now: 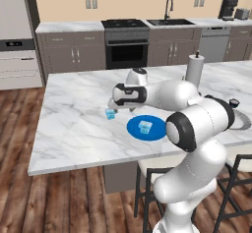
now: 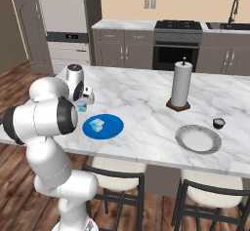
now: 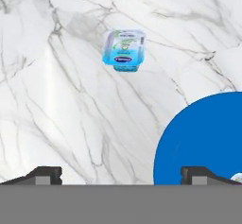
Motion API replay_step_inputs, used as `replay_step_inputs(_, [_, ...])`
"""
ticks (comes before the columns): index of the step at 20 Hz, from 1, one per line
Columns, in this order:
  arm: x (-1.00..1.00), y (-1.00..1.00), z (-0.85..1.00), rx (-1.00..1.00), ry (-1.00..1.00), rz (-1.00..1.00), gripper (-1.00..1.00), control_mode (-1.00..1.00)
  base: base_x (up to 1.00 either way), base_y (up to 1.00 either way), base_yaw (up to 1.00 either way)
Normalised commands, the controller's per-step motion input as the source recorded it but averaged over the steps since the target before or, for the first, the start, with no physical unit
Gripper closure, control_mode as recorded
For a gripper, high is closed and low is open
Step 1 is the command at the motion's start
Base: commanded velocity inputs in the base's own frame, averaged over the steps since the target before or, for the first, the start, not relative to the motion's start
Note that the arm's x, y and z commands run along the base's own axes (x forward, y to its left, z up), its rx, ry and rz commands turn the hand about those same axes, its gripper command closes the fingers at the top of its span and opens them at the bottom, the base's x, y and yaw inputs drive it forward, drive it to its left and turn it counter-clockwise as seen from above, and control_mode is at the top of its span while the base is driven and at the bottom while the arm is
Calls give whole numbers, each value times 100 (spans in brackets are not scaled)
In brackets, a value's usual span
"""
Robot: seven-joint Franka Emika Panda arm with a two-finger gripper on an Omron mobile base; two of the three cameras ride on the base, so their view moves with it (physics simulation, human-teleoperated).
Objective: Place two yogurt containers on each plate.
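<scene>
The gripper (image 3: 121, 173) hovered above the marble counter (image 3: 56, 100), jaws wide apart and empty. A blue yogurt cup (image 3: 124, 49) lay at its twelve o'clock, the blue plate (image 3: 203, 138) at three.

The white arm (image 1: 197, 129) is rising from the base and bending forward at its dark elbow joint, reaching out level over the marble counter (image 1: 74, 129). The gripper (image 3: 121, 175) is pointing straight down at the counter, jaws standing wide apart and holding nothing.
</scene>
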Motion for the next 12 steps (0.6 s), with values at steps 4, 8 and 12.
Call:
replay_step_inputs(4, [38, 6, 0, 0, 0, 0, -100, -100, 0, 0, 0])
replay_step_inputs(8, [31, 0, 0, 0, 0, 0, -100, -100, 0, 0, 0])
replay_step_inputs(12, [22, 0, 0, 0, 0, 0, -100, -100, 0, 0, 0])
